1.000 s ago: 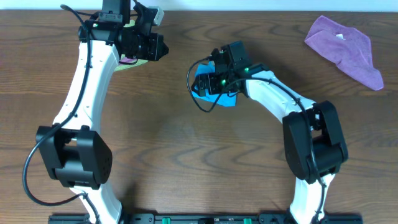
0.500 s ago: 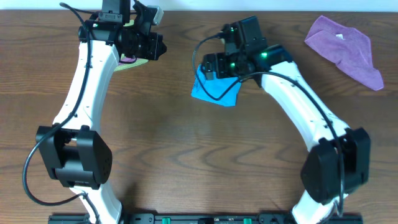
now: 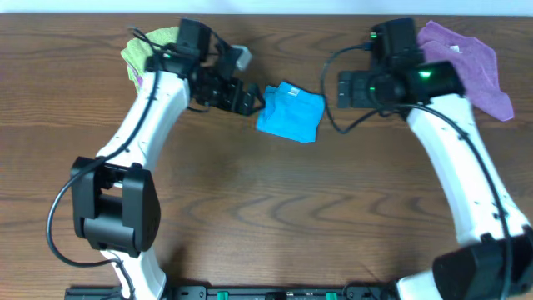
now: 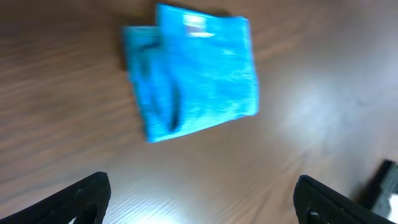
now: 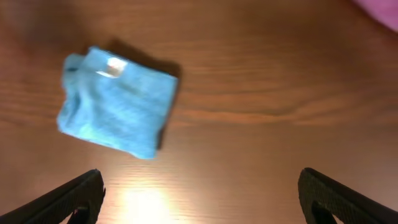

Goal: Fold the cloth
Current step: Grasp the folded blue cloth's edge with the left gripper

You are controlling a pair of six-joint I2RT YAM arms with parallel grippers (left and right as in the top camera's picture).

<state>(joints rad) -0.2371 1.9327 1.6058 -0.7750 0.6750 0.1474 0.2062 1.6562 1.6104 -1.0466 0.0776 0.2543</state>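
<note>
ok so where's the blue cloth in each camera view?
Overhead: cloth sits in the upper middle of the picture.
Left wrist: cloth is in the upper half, around the middle.
Right wrist: cloth is left of centre, in the upper and middle part.
Shared landmark: the small white tag near the cloth's top edge, visible in all three views.

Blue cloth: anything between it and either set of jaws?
Nothing visible. Only table surface separates the cloth from the left gripper and the right gripper; both jaws open, neither touching it.
</note>
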